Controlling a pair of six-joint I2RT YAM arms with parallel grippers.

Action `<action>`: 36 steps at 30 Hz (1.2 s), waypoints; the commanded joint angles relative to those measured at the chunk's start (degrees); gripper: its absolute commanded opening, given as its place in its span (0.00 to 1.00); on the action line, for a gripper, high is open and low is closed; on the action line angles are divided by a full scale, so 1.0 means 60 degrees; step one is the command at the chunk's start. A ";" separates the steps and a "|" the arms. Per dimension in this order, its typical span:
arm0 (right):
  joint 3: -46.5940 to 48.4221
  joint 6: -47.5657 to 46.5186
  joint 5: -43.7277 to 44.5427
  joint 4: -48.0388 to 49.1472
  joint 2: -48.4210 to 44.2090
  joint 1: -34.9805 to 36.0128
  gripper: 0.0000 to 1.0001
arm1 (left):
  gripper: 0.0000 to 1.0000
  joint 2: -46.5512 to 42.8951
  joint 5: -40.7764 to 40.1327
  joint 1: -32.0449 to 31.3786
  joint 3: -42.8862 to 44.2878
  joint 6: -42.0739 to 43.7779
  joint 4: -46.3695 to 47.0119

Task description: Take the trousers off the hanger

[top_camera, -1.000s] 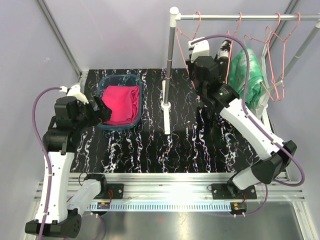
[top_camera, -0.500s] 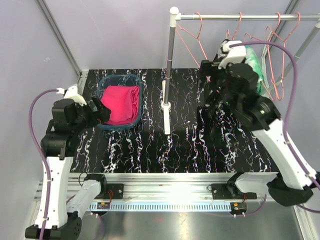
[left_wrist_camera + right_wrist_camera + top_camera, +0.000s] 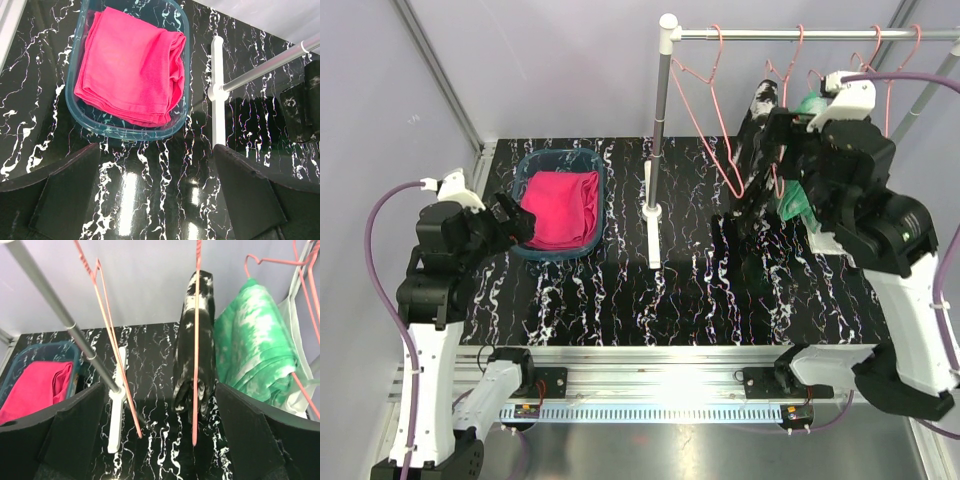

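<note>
While the left gripper (image 3: 156, 165) hangs spread wide, holding nothing, near the teal tub (image 3: 69, 100), pink trousers (image 3: 132, 65) lie folded inside it. Rack post (image 3: 658, 150) mid-table. Bare pink hanger (image 3: 120, 365). Black speckled trousers (image 3: 186, 340) draped on next hanger; green-white trousers (image 3: 252, 345) just beside. Right gripper (image 3: 160, 395) fingers apart, empty, facing the black pair.

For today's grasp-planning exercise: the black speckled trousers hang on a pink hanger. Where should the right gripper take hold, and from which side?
Probably the upper part of the black speckled trousers, approached from the near side: they hang as a narrow vertical bundle, facing the open right gripper.
</note>
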 commanded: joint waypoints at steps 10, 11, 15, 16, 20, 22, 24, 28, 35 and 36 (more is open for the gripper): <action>0.1925 0.0125 -0.1840 -0.0666 0.2105 -0.1910 1.00 | 0.99 -0.0424 -0.0110 -0.0055 -0.0072 0.0352 0.0215; 0.1984 0.0080 -0.1826 -0.0666 0.2207 -0.1983 1.00 | 0.99 -0.0438 -0.0109 -0.0055 -0.0072 0.0366 0.0157; 0.2131 -0.0081 -0.1591 -0.0680 0.2574 -0.2349 1.00 | 0.99 -0.0672 -0.0256 -0.0070 -0.0350 0.0396 0.0214; 0.2073 -0.0154 -0.1577 -0.0593 0.2603 -0.2423 0.99 | 0.99 -0.0716 -0.0256 -0.0055 -0.0409 0.0381 0.0258; 0.1561 -0.0286 -0.2378 -0.0388 0.2648 -0.3008 0.92 | 0.99 -0.0731 -0.0212 -0.0055 -0.0439 0.0410 0.0244; 0.1122 -0.0301 -0.2848 -0.0126 0.2560 -0.3344 0.82 | 0.99 -0.0717 -0.0183 -0.0070 -0.0424 0.0410 0.0244; 0.0611 -0.0330 -0.3377 0.0110 0.2356 -0.3478 0.67 | 0.99 -0.0717 -0.0154 -0.0070 -0.0439 0.0410 0.0273; -0.0168 -0.0316 -0.4270 0.0769 0.2135 -0.3887 0.60 | 0.99 -0.0716 -0.0095 -0.0070 -0.0453 0.0425 0.0259; -0.0930 -0.0345 -0.4741 0.1399 0.1901 -0.4284 0.27 | 0.99 -0.0717 -0.0095 -0.0070 -0.0468 0.0425 0.0259; -0.0916 -0.0374 -0.4711 0.1400 0.1901 -0.4284 0.27 | 0.99 -0.0702 -0.0051 -0.0070 -0.0453 0.0440 0.0273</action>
